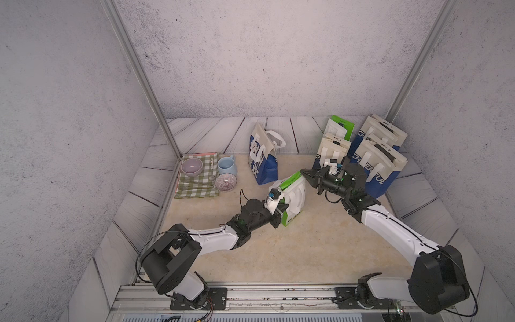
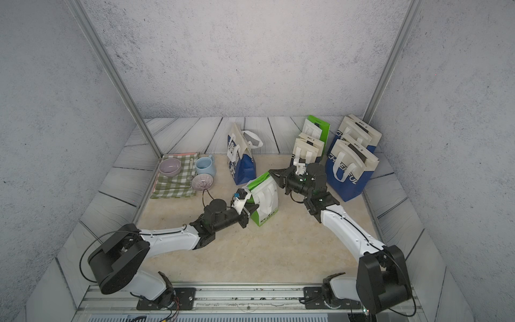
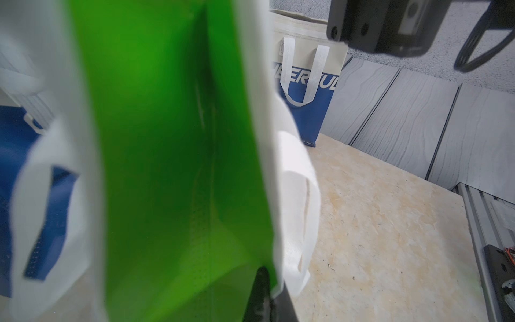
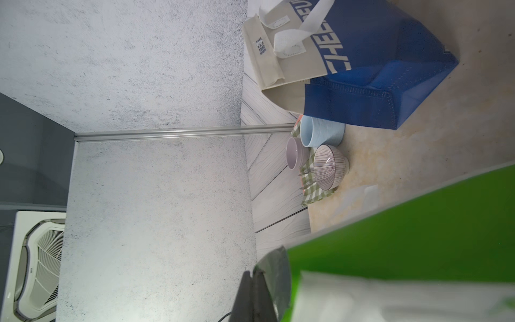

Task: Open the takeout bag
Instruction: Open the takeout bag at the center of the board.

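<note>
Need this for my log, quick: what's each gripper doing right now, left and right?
Left gripper: closed on the green and white fabric takeout bag.
Right gripper: closed at that bag's top corner; grip cannot be told.

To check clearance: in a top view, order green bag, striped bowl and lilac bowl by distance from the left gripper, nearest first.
1. green bag, at the left gripper.
2. striped bowl, to its left.
3. lilac bowl, farther left and back.
</note>
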Available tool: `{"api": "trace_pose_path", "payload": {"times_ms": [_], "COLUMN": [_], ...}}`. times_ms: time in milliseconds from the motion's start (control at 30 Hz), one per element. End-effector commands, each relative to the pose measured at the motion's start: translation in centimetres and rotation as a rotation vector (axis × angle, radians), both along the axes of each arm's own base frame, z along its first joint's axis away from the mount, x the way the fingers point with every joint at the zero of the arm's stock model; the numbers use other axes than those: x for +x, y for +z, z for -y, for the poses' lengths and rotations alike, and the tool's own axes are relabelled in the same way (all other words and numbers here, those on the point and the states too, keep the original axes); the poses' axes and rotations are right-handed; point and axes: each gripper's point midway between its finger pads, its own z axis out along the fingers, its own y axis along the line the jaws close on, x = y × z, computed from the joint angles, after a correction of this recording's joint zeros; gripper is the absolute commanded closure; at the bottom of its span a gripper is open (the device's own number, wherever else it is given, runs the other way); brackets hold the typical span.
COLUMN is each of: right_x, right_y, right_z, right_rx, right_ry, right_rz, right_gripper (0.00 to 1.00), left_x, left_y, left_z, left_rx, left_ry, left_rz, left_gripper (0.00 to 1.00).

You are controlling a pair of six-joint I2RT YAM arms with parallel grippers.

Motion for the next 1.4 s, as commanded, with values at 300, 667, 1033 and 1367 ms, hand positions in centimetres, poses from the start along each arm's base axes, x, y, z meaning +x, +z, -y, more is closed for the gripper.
{"api": "trace_pose_path", "payload": {"times_ms": [300,667,1033,1367], "right_x": [-0.2,0.3,-2.1,-4.1], "right_y": [4.3,5.0,3.4,0.0], "right_z": [0.6,1.5,7.6,7.9], "right_rx": [-0.06,-0.279,-0.773,-0.787], "right_ry": [-0.023,0.061,-0.09,-0.072], "right_rz": [0.128,0.452,0.727,0.736], "right_gripper": [1.0,0.39,0.29,0.29], "left_x": [-0.2,-1.7,-2.6,-3.2], "left_y": [-0.9,0.3,1.2,1.6], "left_z": [0.0,0.0,-0.1,-0.4], "left_rx": [0.034,0.036,0.037,0.035], "left_ry": [-0.024,-0.112,-0.171,-0.206], "left_rz": [-0.018,-0.012,-0.025,-0.023], "left_gripper": [1.0,1.0,1.0,1.0]}}
